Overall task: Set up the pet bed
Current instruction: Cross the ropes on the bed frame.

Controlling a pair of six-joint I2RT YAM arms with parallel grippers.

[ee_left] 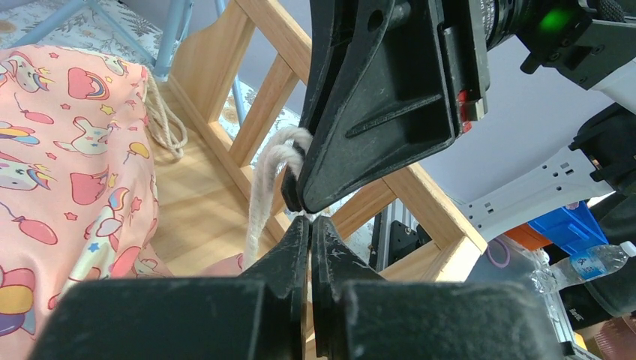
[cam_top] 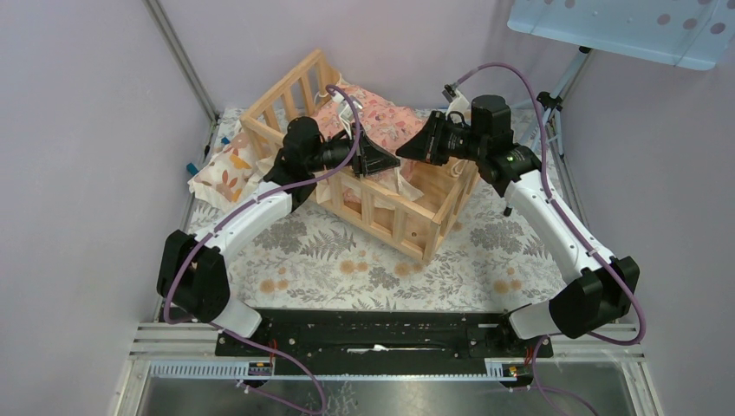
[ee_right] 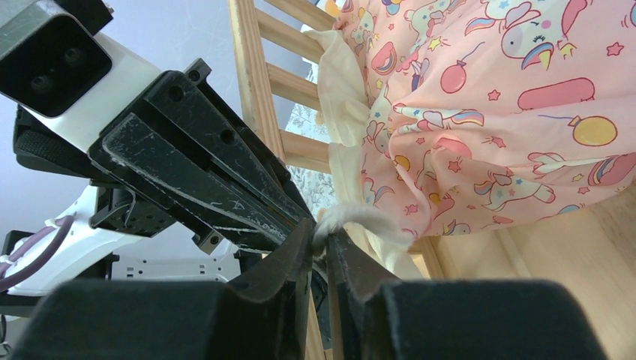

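Note:
The pet bed [cam_top: 407, 221] is a light wooden slatted frame at the table's middle; its rails also show in the left wrist view [ee_left: 420, 202] and the right wrist view [ee_right: 251, 90]. A pink patterned cushion [cam_top: 381, 117] lies inside it, bunched toward the back. My left gripper [cam_top: 392, 165] and right gripper [cam_top: 402, 154] meet tip to tip above the bed's middle. The right gripper [ee_right: 321, 240] is slightly open around the cushion's white cord [ee_right: 352, 217]. The left gripper [ee_left: 310, 220] is shut, with a bit of the same cord [ee_left: 262, 187] at its tips.
A small cream pillow with orange leaves [cam_top: 224, 169] lies left of the bed on the floral table cover [cam_top: 347, 260]. A light-blue panel [cam_top: 624, 26] on a stand is at the back right. Walls close in on the left and right.

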